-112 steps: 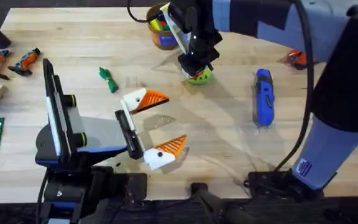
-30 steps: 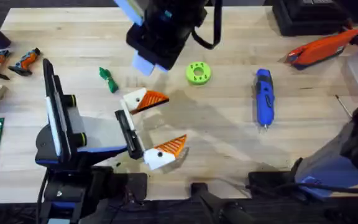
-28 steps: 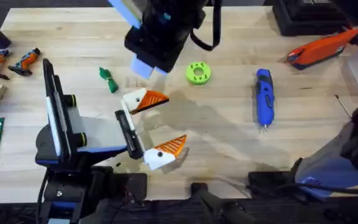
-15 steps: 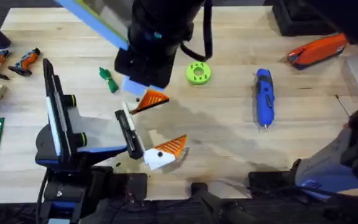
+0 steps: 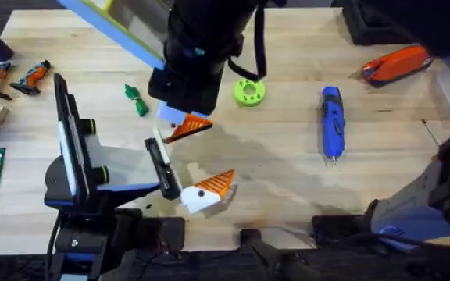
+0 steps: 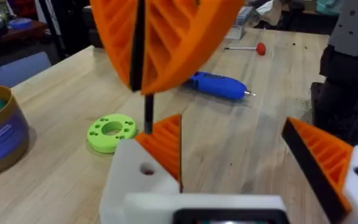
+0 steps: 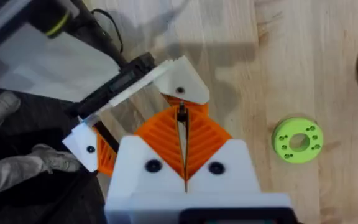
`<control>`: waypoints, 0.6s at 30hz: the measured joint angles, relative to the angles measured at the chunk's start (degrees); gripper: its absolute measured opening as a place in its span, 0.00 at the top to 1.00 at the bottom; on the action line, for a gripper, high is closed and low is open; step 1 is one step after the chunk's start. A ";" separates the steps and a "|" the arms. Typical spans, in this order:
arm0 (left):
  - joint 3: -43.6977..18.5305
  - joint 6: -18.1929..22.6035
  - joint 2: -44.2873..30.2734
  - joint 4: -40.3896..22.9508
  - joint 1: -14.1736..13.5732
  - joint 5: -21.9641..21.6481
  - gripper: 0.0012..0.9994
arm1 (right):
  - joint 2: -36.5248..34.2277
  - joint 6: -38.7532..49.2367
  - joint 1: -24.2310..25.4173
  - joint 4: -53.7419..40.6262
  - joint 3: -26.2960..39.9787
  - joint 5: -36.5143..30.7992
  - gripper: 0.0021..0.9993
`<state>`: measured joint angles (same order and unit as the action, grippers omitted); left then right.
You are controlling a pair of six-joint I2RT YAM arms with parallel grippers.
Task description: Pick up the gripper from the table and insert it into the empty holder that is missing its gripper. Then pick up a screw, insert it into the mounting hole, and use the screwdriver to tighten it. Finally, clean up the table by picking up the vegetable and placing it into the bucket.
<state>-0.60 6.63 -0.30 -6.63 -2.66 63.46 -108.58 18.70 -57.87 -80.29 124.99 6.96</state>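
My right gripper (image 7: 183,115) is shut on a thin dark screw (image 6: 148,115), which hangs point down. It hovers just above the mounting hole of the white holder (image 7: 182,81) on my left gripper's far finger. An orange gripper piece (image 5: 196,125) sits in that holder. My left gripper (image 6: 232,134) lies low over the table (image 5: 287,179), open, its other orange pad (image 5: 219,183) toward the front. The blue screwdriver (image 5: 331,125) lies at the right. The green vegetable (image 5: 136,100) lies left of the right arm. The bucket (image 6: 5,134) stands at the back, hidden overhead by the right arm.
A lime-green disc (image 5: 249,92) with holes lies just right of the right arm. An orange-and-black hand tool (image 5: 397,64) rests at the back right, and a thin red-handled driver (image 6: 247,48) near it. Small tools (image 5: 14,76) lie at the left edge.
My right arm left the lime disc, swung from the back of the table toward the left gripper, and came down over its far finger. The left arm stayed still.
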 joint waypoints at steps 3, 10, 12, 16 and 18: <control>0.00 0.00 -0.01 0.00 0.00 -0.02 0.01 | -0.01 0.02 0.00 0.53 -1.11 0.00 1.00; 0.00 0.00 0.01 0.00 0.00 0.00 0.01 | -0.02 0.02 0.00 1.07 -2.82 0.00 1.00; 0.00 0.00 0.01 0.00 0.00 -0.02 0.01 | -0.02 0.01 -0.04 1.27 -2.87 0.00 1.00; 0.00 0.00 -0.02 0.00 0.00 0.00 0.01 | -0.02 0.02 -0.18 1.98 -2.87 0.00 1.00; 0.00 0.00 -0.01 0.00 0.00 0.00 0.01 | -0.01 0.02 -0.24 2.11 -2.89 0.00 1.00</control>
<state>-0.60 6.63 -0.31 -6.63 -2.66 63.46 -108.59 18.72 -58.11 -78.17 122.10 6.96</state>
